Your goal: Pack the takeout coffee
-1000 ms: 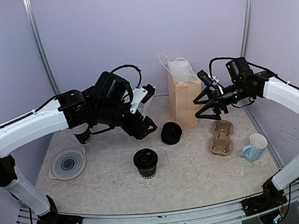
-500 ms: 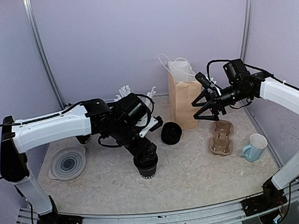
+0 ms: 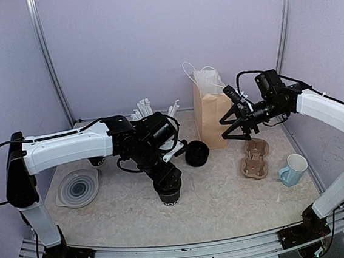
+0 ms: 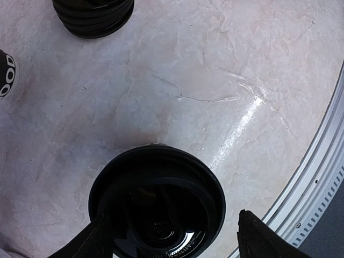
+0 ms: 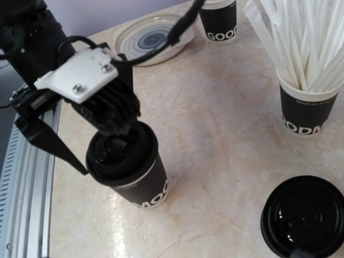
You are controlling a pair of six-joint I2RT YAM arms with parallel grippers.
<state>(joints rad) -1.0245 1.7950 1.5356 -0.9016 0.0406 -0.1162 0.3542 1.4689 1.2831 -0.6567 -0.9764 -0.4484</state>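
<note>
The takeout coffee (image 3: 170, 195) is a black paper cup with white lettering near its base and a black lid (image 4: 156, 201), standing at the table's front middle (image 5: 133, 171). My left gripper (image 3: 167, 182) hangs straight above it, open, with one finger (image 4: 90, 243) at the lid's left edge. The other finger (image 4: 264, 239) stands apart from the lid on its right. My right gripper (image 3: 231, 130) is open and holds nothing, in the air in front of the brown paper bag (image 3: 210, 114).
A stack of black lids (image 3: 197, 153) lies behind the coffee. A cardboard cup carrier (image 3: 255, 158) and a pale blue mug (image 3: 293, 170) are at the right. A striped plate (image 3: 78, 188) lies left. A cup of straws (image 5: 306, 110) stands at the back.
My left arm moved forward from just behind the coffee and came down over its lid. Its jaws narrowed a little. My right gripper barely moved.
</note>
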